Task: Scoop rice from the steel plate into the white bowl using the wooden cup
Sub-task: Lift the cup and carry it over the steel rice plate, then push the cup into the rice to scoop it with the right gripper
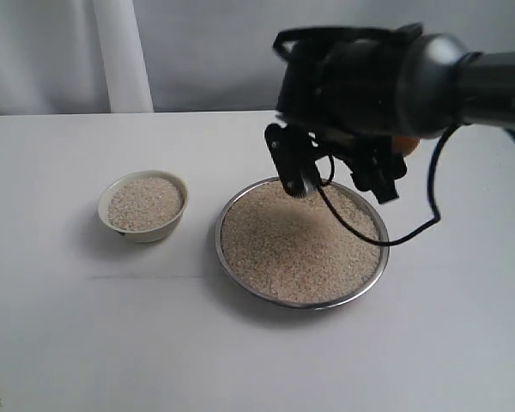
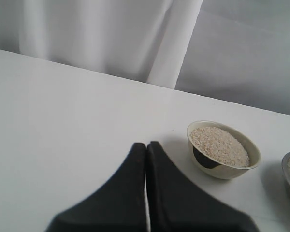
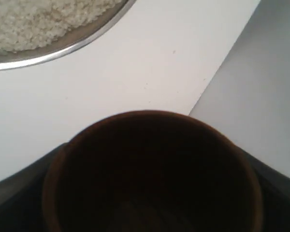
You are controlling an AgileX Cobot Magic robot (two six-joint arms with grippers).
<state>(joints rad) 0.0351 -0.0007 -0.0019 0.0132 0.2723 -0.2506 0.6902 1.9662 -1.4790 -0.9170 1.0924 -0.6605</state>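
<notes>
Right arm [image 1: 463, 81]: it reaches in from the right side of the exterior view, roughly level, with its black wrist bent down over the far rim of the steel plate [image 1: 240, 279].
Right gripper [image 3: 150, 203]: its dark fingers [image 3: 14, 193] stand wide on either side of the wooden cup [image 3: 152, 159] and clamp it between them.
Wooden cup: it is held in the air above the table [image 1: 69, 343] and just beyond the plate's far rim. Its mouth is turned towards the wrist camera, so the brown rim and dark inside fill the lower part of that view. In the exterior view the wrist hides most of it; a small orange-brown patch at the wrist's right side is probably its wall.
Steel plate: it sits on the white table right of centre in the exterior view, filled almost to the rim with rice [image 1: 300, 249] in a broad, low heap.
White bowl [image 1: 143, 225]: it stands left of the plate, near it but apart, and holds its own mound of rice up to about the rim.
Left gripper [image 2: 146, 159]: the two black fingers are pressed flat together with nothing between them. It hangs over bare table on the side of the bowl away from the plate, pointing towards the curtain [image 2: 87, 34].
Left arm: only its fingers show, in its own wrist view.
</notes>
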